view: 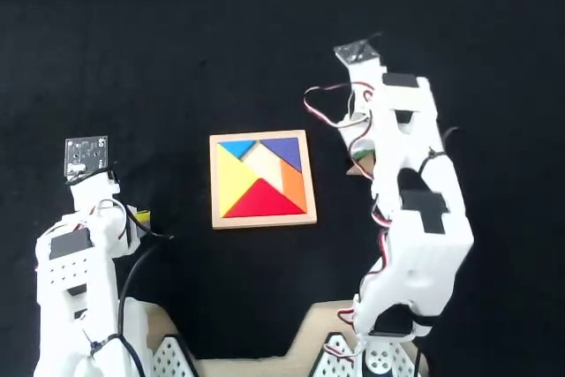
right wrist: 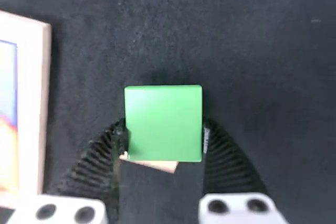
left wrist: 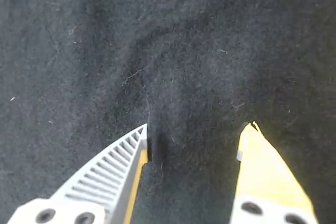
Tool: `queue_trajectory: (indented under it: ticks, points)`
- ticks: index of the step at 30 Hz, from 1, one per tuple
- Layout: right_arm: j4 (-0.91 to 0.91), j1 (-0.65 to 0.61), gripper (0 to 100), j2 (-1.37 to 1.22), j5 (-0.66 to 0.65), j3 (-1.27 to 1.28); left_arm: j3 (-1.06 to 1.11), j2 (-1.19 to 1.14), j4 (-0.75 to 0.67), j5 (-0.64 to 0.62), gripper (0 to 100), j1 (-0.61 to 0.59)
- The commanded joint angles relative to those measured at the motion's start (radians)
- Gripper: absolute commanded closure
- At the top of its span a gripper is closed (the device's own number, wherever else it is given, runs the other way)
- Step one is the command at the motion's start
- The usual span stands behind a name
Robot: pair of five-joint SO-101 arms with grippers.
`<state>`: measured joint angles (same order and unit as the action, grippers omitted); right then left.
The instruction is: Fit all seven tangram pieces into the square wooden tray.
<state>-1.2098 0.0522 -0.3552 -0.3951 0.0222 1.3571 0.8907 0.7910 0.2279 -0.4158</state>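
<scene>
The square wooden tray (view: 262, 220) lies mid-table holding a light blue triangle (view: 236, 147), a dark blue piece (view: 284, 151), a yellow triangle (view: 229, 178), a red triangle (view: 265, 200) and an orange piece (view: 294, 183). A wood-coloured patch (view: 263, 163) shows between them. My right gripper (view: 360, 161) is just right of the tray, shut on the green square (right wrist: 163, 121), which is held above the cloth beside the tray's rim (right wrist: 37, 103). My left gripper (left wrist: 197, 135) is open over bare black cloth, far left of the tray (view: 137, 216).
Black cloth covers the whole table. The right arm's white body (view: 415, 218) stretches from the front edge up along the tray's right side. The arm bases (view: 265, 359) stand at the front edge.
</scene>
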Motion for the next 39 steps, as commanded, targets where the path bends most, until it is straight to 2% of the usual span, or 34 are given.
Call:
queue_trajectory:
  ticks: [1,4,7,14,17,20,24,30,39]
  points:
    - [-0.101,0.003,93.5,0.205,0.003,-0.067,-0.002,0.014,-0.012,-0.003,73,0.012]
    - [-0.152,-0.035,93.5,0.341,0.003,-0.016,-0.002,0.014,-0.012,-0.003,73,0.012]
    - [-0.127,-0.127,93.5,0.452,0.0,0.116,-0.002,0.014,-0.012,-0.003,73,0.012]
    - [0.221,-0.377,93.5,0.677,0.003,0.564,-0.002,0.014,-0.009,-0.003,73,0.004]
    - [0.322,-0.445,93.5,0.717,0.018,0.67,-0.002,0.014,-0.006,-0.003,73,0.004]
    - [0.338,-0.46,93.6,0.667,0.031,0.648,-0.002,0.014,-0.009,-0.003,73,0.004]
    - [0.279,-0.463,93.6,0.498,0.031,0.489,-0.002,0.014,-0.012,-0.002,73,0.005]
    - [0.216,-0.534,93.6,0.237,0.029,0.286,-0.002,0.014,-0.012,0.002,73,0.005]
    - [0.216,-0.499,93.6,0.186,0.029,0.186,-0.002,0.014,-0.009,0.003,73,0.004]
